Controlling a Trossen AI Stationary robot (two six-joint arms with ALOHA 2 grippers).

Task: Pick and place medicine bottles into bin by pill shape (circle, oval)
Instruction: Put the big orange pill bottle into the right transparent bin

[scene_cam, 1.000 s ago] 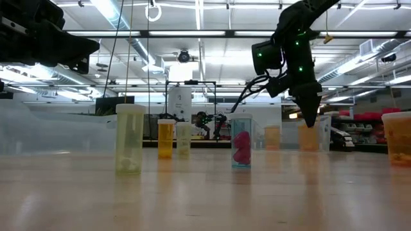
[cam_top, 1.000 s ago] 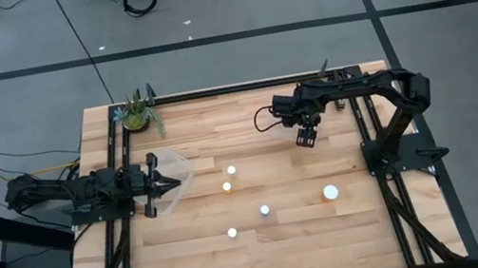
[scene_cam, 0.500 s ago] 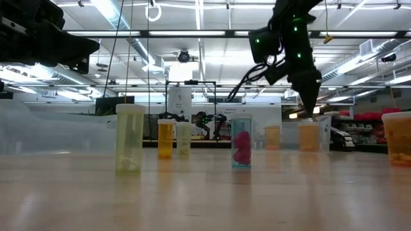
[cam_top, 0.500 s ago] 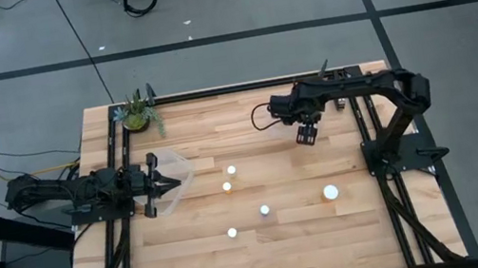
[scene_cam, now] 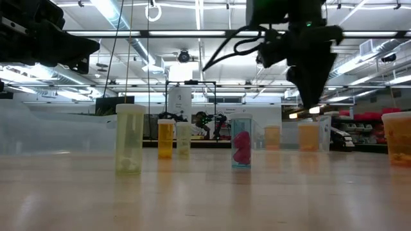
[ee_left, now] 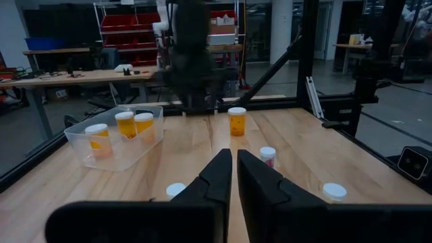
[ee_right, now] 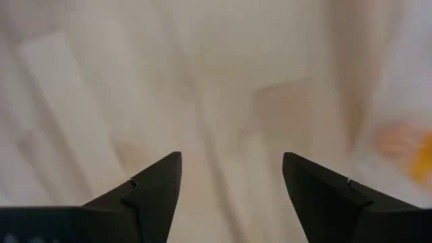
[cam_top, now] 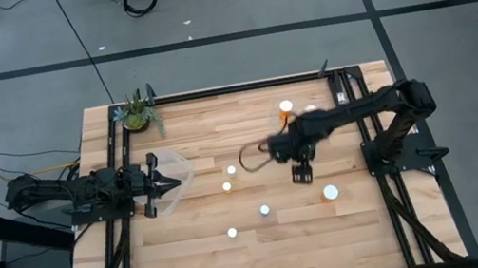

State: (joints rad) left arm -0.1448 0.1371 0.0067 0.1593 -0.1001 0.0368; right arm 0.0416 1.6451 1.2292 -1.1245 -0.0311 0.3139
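Note:
Several white-capped medicine bottles stand upright on the wooden table: near the middle (cam_top: 231,169), (cam_top: 226,187), (cam_top: 265,211), (cam_top: 232,233), and a larger one (cam_top: 330,193). My right gripper (cam_top: 301,175) hangs open over the table between them, fingers pointing down, with nothing between them (ee_right: 231,169). A clear bin (ee_left: 115,138) at the far right holds three orange bottles. My left gripper (cam_top: 172,181) waits shut at the left edge, pointing level above a second clear bin (cam_top: 176,163).
A small potted plant (cam_top: 137,114) stands at the far left corner. In the low view a pink-pill bottle (scene_cam: 241,142) and orange bottles (scene_cam: 166,138) stand in a row. Black frame rails run along the table's left, right and far edges.
My right gripper has swung from the far right, by the bin there, toward the table's near edge and a little left, rolling as it went. It has stayed open, with nothing between its fingers. The bin with bottles at the far right now shows from above.

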